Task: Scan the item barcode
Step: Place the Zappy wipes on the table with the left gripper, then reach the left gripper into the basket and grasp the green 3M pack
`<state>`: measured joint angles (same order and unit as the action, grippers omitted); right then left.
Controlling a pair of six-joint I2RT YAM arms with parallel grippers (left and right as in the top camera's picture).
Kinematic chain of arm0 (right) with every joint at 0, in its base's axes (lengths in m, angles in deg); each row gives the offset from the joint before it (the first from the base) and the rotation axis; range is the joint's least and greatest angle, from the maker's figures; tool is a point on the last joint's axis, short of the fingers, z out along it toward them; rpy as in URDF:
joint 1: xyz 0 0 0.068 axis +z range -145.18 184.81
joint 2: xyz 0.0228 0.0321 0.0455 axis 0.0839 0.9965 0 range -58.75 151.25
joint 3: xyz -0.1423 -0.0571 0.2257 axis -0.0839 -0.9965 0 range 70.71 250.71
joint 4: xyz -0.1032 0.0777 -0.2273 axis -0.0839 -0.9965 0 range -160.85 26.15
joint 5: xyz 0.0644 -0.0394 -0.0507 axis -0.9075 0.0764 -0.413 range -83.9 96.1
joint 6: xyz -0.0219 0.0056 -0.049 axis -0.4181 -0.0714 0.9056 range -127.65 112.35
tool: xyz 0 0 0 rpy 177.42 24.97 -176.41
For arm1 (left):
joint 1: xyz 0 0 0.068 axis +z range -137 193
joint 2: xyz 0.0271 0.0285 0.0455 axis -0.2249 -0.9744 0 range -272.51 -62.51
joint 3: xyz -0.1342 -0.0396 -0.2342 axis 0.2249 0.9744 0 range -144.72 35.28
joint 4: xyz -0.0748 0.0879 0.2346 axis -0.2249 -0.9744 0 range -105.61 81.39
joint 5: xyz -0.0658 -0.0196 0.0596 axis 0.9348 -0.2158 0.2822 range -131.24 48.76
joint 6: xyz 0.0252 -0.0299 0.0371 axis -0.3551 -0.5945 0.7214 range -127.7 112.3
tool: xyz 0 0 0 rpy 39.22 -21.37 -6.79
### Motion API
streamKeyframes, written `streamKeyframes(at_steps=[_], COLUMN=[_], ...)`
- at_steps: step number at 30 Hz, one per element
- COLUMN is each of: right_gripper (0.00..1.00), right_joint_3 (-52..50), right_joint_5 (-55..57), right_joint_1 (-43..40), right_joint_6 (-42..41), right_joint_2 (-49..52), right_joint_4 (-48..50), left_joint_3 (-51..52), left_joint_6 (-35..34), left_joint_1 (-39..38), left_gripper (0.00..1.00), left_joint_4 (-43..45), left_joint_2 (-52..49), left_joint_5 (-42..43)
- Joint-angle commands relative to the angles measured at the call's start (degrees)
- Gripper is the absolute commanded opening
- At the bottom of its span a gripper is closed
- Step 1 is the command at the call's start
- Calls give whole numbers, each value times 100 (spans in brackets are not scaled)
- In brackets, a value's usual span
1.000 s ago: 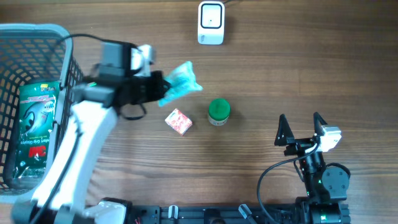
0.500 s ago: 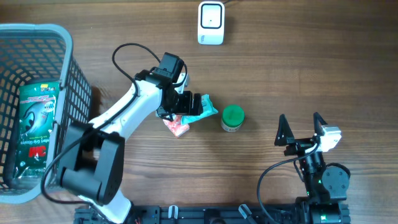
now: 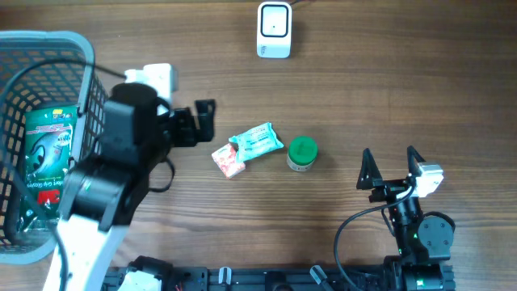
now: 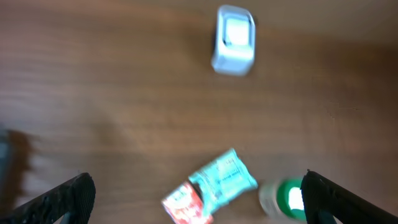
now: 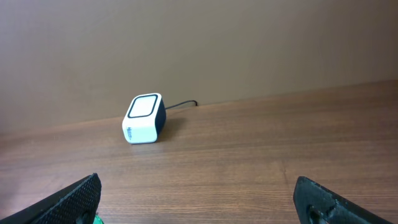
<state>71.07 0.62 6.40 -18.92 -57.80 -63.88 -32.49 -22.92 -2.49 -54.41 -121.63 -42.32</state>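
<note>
The white barcode scanner (image 3: 274, 30) stands at the table's far edge and also shows in the left wrist view as the scanner (image 4: 234, 40) and in the right wrist view as the scanner (image 5: 143, 118). A teal packet (image 3: 257, 141) lies flat mid-table, touching a small red packet (image 3: 229, 160). My left gripper (image 3: 203, 121) hovers open to the left of them, holding nothing. From its camera the teal packet (image 4: 222, 179) and red packet (image 4: 188, 204) lie below, blurred. My right gripper (image 3: 391, 165) rests open at the front right, nothing between its fingers (image 5: 78, 199).
A green-lidded jar (image 3: 302, 153) stands just right of the teal packet. A grey wire basket (image 3: 90, 97) at the left holds a green bag (image 3: 47, 158). The scanner's cable runs off the far edge.
My left gripper opened and let go of the teal packet, which now lies beside the red packet. The arm then drew back to the left. The right arm has not moved.
</note>
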Motion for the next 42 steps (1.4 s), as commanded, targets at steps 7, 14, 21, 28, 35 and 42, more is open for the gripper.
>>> streamKeyframes(at_steps=[7,14,21,28,35,42], right_gripper=[100,100,100,100,100,100], right_joint_3=[-7,-7,-7,-7,-7,-7], right_joint_5=[39,39,39,39,39,39], right_joint_1=[7,7,7,7,7,7], right_joint_6=[63,61,63,63,63,61], right_joint_2=[-13,-13,-13,-13,-13,-13], right_joint_4=[20,20,20,20,20,20], left_joint_3=[-28,-203,-205,-697,-1683,-1690], left_joint_6=[-328,-350,-391,-396,-922,-767], left_joint_1=[1445,1884,2131,2752,3786,5112], left_gripper=[100,100,100,100,100,95], left_joint_4=[411,752,728,789,584,-557], left_joint_2=[1364,1357,1342,1165,461,-1405], left_joint_5=[-866,-907,-911,-931,-1290,-905])
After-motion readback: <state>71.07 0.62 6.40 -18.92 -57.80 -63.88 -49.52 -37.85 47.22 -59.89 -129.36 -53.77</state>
